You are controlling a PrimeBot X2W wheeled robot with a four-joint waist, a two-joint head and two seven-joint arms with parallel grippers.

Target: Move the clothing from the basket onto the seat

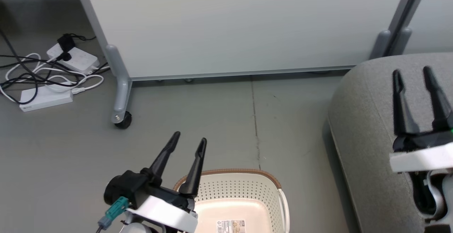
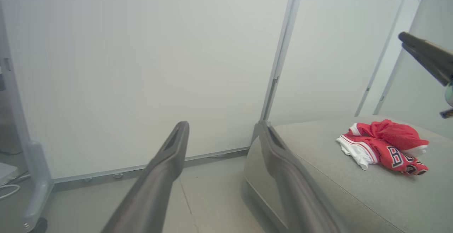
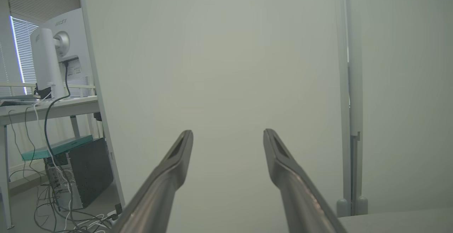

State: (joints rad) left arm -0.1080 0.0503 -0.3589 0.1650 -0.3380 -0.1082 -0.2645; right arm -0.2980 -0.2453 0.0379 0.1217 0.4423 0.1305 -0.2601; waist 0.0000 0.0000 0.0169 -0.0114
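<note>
In your head view, the left gripper [image 1: 190, 137] has its two dark fingers spread wide and holds nothing. It overlaps the left rim of the oval cream-white perforated plastic basket [image 1: 244, 187]. The right gripper [image 1: 411, 70], equally wide and empty, hovers over the large grey fabric sofa [image 1: 364, 126] at right.

In your left wrist view, the crumpled bright red clothing with white stripe trim [image 2: 385, 146] lies on the sofa's seat, well apart from the fingers.

In your right wrist view, the spread fingers face a pale grey partition panel [image 3: 226, 49].
</note>
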